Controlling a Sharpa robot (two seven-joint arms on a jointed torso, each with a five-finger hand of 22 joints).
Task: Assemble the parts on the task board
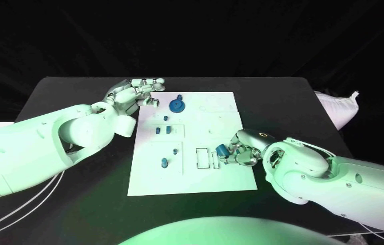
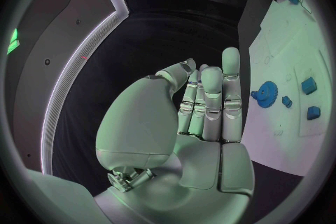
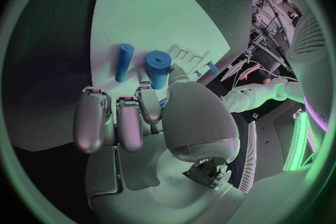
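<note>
From the head view, your right hand point(image 1: 237, 153) grips a short blue cylinder point(image 1: 221, 150) at the task board's point(image 1: 228, 178) right edge; seating it is the step in hand, I judge. Your left hand point(image 1: 136, 95) rests open at the far left corner, beside the toothed blue gear point(image 1: 177, 107).

Left wrist view: fingers straight, empty.

Right wrist view: the smooth round cylinder point(image 3: 157, 68) is pinched beside a slim blue peg point(image 3: 123, 62); next, align it carefully.

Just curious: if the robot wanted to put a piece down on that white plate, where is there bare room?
The task board is bare along its near edge and in its far right corner. It is crowded by the right hand and around the blue gear near the left hand.
</note>
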